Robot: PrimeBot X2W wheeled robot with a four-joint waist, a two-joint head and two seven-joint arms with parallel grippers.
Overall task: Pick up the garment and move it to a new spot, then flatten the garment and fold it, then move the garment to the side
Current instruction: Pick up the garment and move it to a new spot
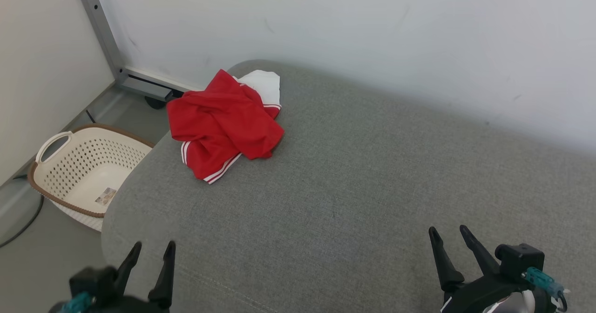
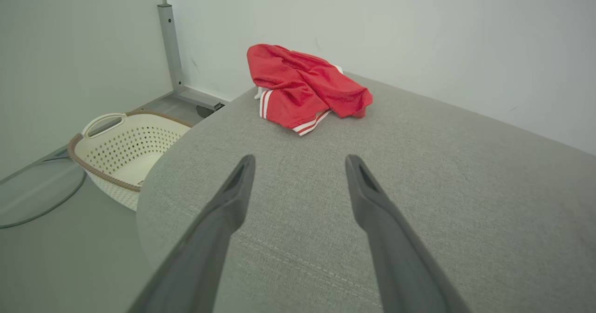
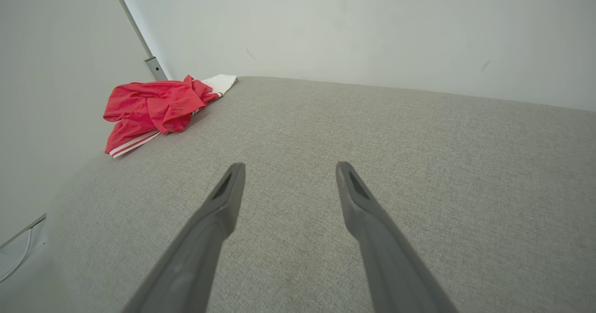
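The garment is a crumpled red piece with white stripes and a white part at its back, lying in a heap at the far left of the grey cushioned surface. It also appears as the red garment ahead of my left fingers and as the garment at the far left of the right wrist view. My left gripper hangs open at the near left edge, well short of the heap. My right gripper stands open at the near right with nothing between its fingers.
A cream perforated laundry basket with a brown rim stands on the floor left of the cushion. A grey metal frame leg rises against the white wall behind. A dark cable lies on the floor.
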